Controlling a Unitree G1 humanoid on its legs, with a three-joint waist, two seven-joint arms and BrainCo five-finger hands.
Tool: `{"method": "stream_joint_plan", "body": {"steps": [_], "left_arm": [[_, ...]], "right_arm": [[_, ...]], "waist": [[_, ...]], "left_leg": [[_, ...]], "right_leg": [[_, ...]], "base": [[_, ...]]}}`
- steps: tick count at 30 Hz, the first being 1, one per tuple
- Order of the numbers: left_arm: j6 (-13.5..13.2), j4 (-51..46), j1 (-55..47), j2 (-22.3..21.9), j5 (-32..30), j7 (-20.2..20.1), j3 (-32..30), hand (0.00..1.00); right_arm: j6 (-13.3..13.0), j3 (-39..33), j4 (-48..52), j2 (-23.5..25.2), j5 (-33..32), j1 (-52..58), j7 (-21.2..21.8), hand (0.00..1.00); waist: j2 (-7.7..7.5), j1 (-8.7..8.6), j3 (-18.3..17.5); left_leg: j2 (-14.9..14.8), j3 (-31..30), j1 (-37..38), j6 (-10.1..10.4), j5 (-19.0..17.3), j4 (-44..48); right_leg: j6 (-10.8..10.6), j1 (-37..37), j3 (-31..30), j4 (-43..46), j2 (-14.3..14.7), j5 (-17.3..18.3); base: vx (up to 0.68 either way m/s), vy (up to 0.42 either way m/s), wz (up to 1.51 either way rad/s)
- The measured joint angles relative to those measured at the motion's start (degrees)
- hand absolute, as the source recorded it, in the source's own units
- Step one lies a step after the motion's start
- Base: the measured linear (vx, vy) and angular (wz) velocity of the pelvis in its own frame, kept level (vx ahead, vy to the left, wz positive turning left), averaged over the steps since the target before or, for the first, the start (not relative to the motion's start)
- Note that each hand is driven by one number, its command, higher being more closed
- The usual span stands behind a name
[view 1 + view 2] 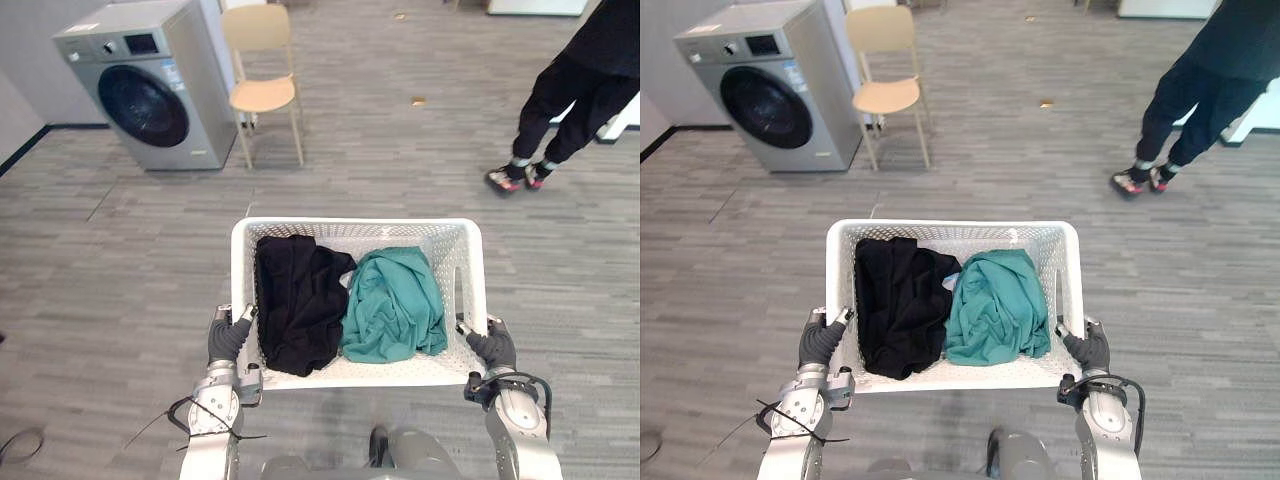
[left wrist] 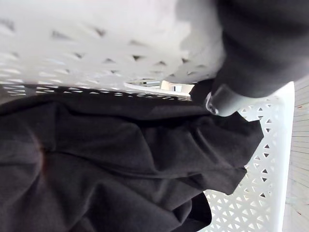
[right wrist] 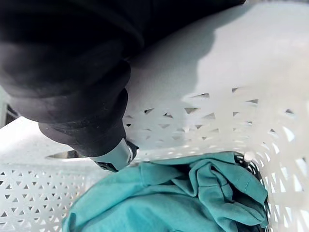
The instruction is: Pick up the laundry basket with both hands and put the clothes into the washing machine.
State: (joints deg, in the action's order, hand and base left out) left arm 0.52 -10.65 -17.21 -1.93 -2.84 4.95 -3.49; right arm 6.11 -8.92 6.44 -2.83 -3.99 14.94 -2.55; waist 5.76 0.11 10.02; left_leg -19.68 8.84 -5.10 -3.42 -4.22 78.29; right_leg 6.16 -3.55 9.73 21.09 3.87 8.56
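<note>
A white perforated laundry basket point(image 1: 350, 226) hangs in front of me above the floor, held by its two short sides. Inside lie a black garment point(image 1: 295, 300) on the left and a teal garment point(image 1: 392, 305) on the right. My left hand point(image 1: 228, 338) grips the left rim, and in the left wrist view its thumb point(image 2: 219, 99) hooks over the wall above the black garment point(image 2: 111, 159). My right hand point(image 1: 494, 348) clamps the right rim, its thumb point(image 3: 113, 154) reaching inside over the teal garment point(image 3: 183, 203). The grey washing machine point(image 1: 150, 85) stands far left with its round door closed.
A light wooden chair point(image 1: 262, 90) stands just right of the washing machine. A person in dark clothes point(image 1: 575, 90) stands at the far right. Grey plank floor lies between the basket and the machine.
</note>
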Motion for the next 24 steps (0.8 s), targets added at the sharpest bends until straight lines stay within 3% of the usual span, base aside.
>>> {"method": "stream_joint_plan", "body": {"steps": [1,3,5,6,7,8,9,12,15,16,21,24], "left_arm": [[-0.02,0.0,-0.26,-0.01,0.05,0.0,-0.01,1.0],[0.01,0.02,-0.27,-0.08,0.05,-0.03,-0.01,1.0],[0.09,0.76,-0.14,-0.12,0.04,-0.17,-0.01,1.0],[0.09,1.01,-0.13,-0.15,0.03,-0.26,0.01,1.0],[0.1,1.21,-0.16,-0.48,0.03,-0.41,0.11,1.0],[0.12,1.33,-0.55,-1.96,-0.03,-0.67,0.43,1.0],[0.32,3.49,0.76,-1.54,-0.09,-0.71,0.0,1.0],[0.51,3.72,0.03,-0.28,-0.09,-0.71,-0.19,1.0],[0.5,3.71,-0.86,0.04,-0.1,-0.75,-0.35,1.0],[0.92,2.95,-4.12,0.38,-0.33,-1.18,0.64,1.0],[0.92,2.96,-4.19,0.37,-0.32,-1.18,0.64,1.0],[0.91,3.97,-4.23,0.37,-0.31,-1.18,0.49,1.0]], "right_arm": [[0.0,0.04,-0.08,0.02,0.01,0.14,0.03,1.0],[-0.09,0.0,-0.66,0.0,0.0,-0.04,0.06,1.0],[-0.1,-0.08,-1.46,-0.07,0.01,-0.06,0.07,1.0],[-0.11,-0.09,-1.69,-0.16,0.01,-0.02,0.1,1.0],[-0.3,-0.1,-1.71,-0.59,0.01,0.23,0.11,1.0],[-1.12,-0.21,-1.79,-2.15,0.0,0.81,0.14,1.0],[-1.19,-0.77,-5.2,-1.28,0.07,-0.6,0.14,1.0],[-1.16,-0.76,-6.04,0.08,0.13,0.08,0.38,1.0],[-1.16,-0.75,-6.12,0.78,0.23,0.87,0.96,1.0],[-3.14,-0.76,-9.71,2.5,2.38,2.74,1.63,1.0],[-3.19,-0.75,-9.74,2.5,2.37,2.85,1.62,1.0],[-3.45,-0.49,-10.91,2.48,2.36,2.89,1.4,1.0]], "waist": [[-0.83,0.78,0.46],[-1.78,0.82,1.0],[-2.35,0.73,1.4],[-2.74,0.7,1.55],[-2.22,0.53,1.21],[0.41,0.46,-0.15],[-0.79,-0.45,-0.83],[-2.47,-0.91,-1.34],[-2.71,-0.77,-1.34],[-1.25,-0.88,-3.63],[-1.35,-0.75,-3.6],[-2.21,-0.26,-3.49]], "left_leg": [[-0.03,1.5,-3.18,-1.03,-2.12,-0.05],[0.0,4.28,-6.86,-0.87,-4.36,-6.05],[1.35,7.85,-8.57,1.47,-5.85,-23.6],[2.62,8.39,-7.87,1.92,-5.82,-30.28],[4.91,8.38,-6.05,3.63,-4.17,-41.44],[6.02,6.96,-5.04,6.53,2.52,-54.59],[9.14,6.87,-2.73,6.07,-0.71,-58.25],[13.22,6.89,-1.07,4.7,1.35,-64.89],[14.64,6.27,0.93,4.11,3.65,-70.29],[13.62,5.55,4.13,7.18,12.73,-83.93],[13.64,5.45,3.95,7.18,12.73,-83.9],[13.75,5.05,2.53,7.27,12.71,-83.75]], "right_leg": [[0.0,3.05,-1.51,-1.77,-0.79,0.0],[-0.04,5.88,-2.48,-3.77,-3.11,0.02],[-0.46,7.74,-3.9,-5.15,-7.05,0.18],[-1.7,8.16,-3.83,-5.17,-8.49,0.68],[-4.33,8.43,-3.97,-4.87,-9.92,1.89],[-8.7,8.2,-5.28,-4.33,-9.63,4.16],[-10.6,8.15,-6.01,-4.96,-12.48,5.18],[-11.22,9.54,-5.45,-9.17,-14.98,1.91],[-12.46,10.99,-4.85,-12.47,-15.17,-2.28],[-12.36,9.31,-2.14,-15.33,-12.01,-1.31],[-12.37,9.31,-1.93,-15.44,-12.04,-1.31],[-12.65,9.35,-0.22,-17.18,-12.11,-1.53]], "base": [[0.43,0.083,-0.58],[0.42,0.131,-0.54],[0.28,0.217,-0.46],[0.25,0.27,-0.33],[0.19,0.229,-0.28],[0.32,0.449,-0.1],[0.26,0.38,0.08],[0.18,0.219,0.3],[0.11,0.095,0.2],[0.04,0.045,0.04],[0.0,0.0,0.01],[0.01,0.004,0.19]]}}
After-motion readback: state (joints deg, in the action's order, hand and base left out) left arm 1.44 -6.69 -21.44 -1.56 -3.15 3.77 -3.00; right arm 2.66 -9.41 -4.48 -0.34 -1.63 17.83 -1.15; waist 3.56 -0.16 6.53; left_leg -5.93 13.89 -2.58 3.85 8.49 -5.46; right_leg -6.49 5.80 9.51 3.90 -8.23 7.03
